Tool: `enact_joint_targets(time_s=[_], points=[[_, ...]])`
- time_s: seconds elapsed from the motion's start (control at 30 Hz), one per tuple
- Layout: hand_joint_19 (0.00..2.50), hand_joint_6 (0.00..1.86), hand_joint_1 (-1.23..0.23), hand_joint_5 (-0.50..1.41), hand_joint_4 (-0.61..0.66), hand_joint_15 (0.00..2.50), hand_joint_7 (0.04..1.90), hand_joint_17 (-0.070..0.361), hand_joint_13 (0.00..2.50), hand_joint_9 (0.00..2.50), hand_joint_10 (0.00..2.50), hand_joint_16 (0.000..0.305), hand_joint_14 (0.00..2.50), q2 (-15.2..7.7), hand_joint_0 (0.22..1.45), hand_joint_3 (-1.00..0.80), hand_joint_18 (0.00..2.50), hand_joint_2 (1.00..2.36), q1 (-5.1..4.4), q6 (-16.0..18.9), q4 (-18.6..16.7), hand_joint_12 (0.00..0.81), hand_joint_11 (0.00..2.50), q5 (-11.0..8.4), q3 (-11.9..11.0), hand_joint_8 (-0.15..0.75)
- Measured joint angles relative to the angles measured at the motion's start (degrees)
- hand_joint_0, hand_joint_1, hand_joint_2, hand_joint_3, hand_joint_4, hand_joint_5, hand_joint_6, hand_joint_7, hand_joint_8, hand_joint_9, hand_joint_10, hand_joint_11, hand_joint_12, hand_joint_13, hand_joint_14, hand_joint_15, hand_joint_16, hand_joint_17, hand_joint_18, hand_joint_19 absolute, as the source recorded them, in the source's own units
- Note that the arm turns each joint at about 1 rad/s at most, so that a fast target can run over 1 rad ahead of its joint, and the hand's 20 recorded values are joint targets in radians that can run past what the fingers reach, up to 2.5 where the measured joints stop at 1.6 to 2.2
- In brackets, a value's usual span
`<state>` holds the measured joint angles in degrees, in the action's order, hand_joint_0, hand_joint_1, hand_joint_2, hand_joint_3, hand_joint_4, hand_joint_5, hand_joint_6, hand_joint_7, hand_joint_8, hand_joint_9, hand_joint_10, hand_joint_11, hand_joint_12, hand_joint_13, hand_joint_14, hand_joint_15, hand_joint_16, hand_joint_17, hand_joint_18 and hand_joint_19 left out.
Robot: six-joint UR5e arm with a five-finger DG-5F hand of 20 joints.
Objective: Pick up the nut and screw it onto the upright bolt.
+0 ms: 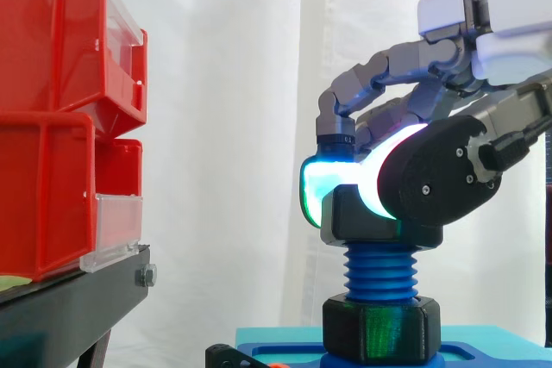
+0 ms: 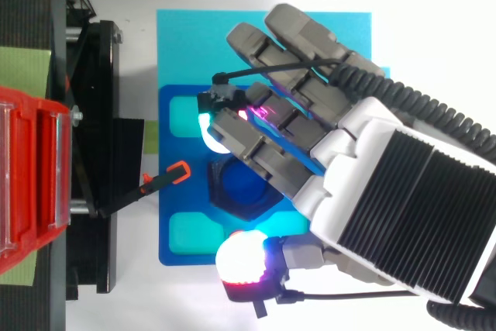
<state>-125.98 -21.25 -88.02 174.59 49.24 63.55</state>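
Nut (image 1: pixel 364 226) sits atop the upright bolt (image 1: pixel 379 273) — held by the hand (image 1: pixel 435 180), whose curled fingers and thumb pinch its sides — palm off to the right of it.

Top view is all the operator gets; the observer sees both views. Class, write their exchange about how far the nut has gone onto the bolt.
Operator: From above, the nut rings the bolt's blue top. How far down is it?
Observer: Only at the top end of the bolt; several blue threads show bare beneath it.
Operator: Is anything lower on the bolt?
Observer: Yes, a second black nut sits at the bolt's foot, well apart from the upper one.
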Motion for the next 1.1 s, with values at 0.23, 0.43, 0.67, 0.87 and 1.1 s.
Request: enact_joint_targets(time_s=[0.23, 0.43, 0.67, 0.87, 1.1], points=[[0.00, 0.50, -0.33, 0.04, 0.12, 0.00, 1.27, 0.092, 0.45, 1.00, 0.00, 0.041, 0.00, 0.03, 0.47, -0.50, 0.25, 1.00, 0.35, 0.05, 1.01, 0.310, 0.03, 0.78, 0.00, 0.299], [0.00, 0.50, -0.32, 0.06, 0.08, 0.00, 1.30, 0.085, 0.54, 1.11, 0.00, 0.038, 0.00, 0.03, 0.47, -0.50, 0.36, 1.00, 0.51, 0.11, 1.61, 0.290, 0.02, 1.09, 0.00, 0.268], [0.00, 0.50, -0.32, 0.08, 0.07, 0.00, 1.29, 0.076, 0.66, 1.28, 0.00, 0.034, 0.00, 0.21, 0.48, -0.50, 0.51, 1.00, 0.58, 0.13, 2.40, 0.251, 0.01, 1.12, 0.00, 0.203], [0.03, 0.50, -0.31, 0.10, 0.10, 0.00, 1.32, 0.062, 0.80, 1.49, 0.00, 0.028, 0.00, 0.64, 0.48, -0.50, 0.66, 1.00, 0.64, 0.09, 3.36, 0.198, 0.00, 1.11, 0.00, 0.153], [0.06, 0.50, -0.29, 0.11, 0.12, 0.00, 1.35, 0.053, 0.91, 1.67, 0.00, 0.024, 0.00, 1.61, 0.48, -0.50, 0.78, 1.00, 0.83, -0.05, 5.19, 0.158, 0.08, 0.97, 0.00, 0.150]])
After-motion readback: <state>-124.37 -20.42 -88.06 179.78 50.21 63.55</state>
